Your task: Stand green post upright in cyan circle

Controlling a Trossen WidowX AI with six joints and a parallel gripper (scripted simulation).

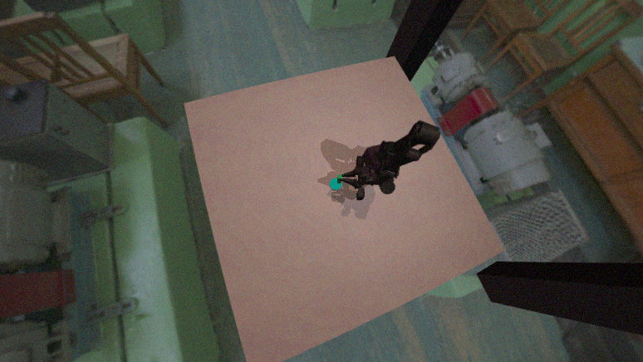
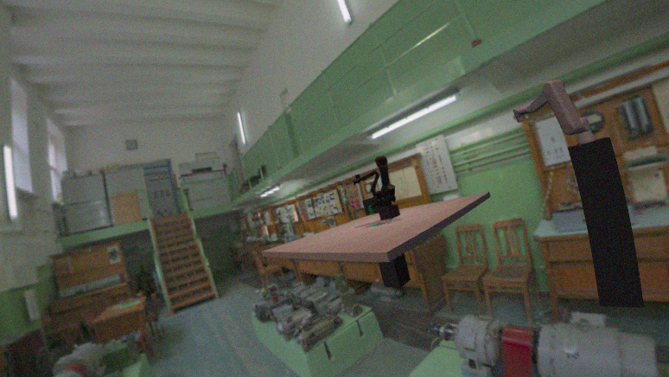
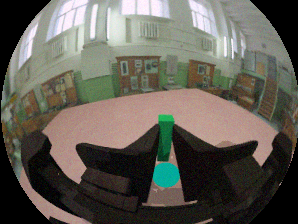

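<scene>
Above the pink tabletop [image 1: 278, 269] [image 2: 336, 243] [image 3: 115, 115]: the black WidowX gripper [image 1: 341, 178] [image 2: 369, 209] [image 3: 165, 127], at the end of its dark arm [image 1: 407, 146] [image 2: 384, 180]
Gripper state: fingertips pinching the green post, one finger on each side of it
Green post [image 1: 339, 177] [image 2: 369, 210] [image 3: 165, 137]: upright or nearly so in the wrist view, held between the fingertips, its square top face showing
Cyan circle [image 1: 335, 184] [image 2: 374, 224] [image 3: 166, 175]: flat on the tabletop; from the top, the post appears at its edge rather than its middle
Post's lower end: apart from the tabletop in the exterior view, though small there
Shadows [image 1: 335, 153]: dark patches around the circle
Right side of the exterior view: a second, pinkish arm [image 2: 561, 105] on a tall black pedestal [image 2: 606, 224]
</scene>
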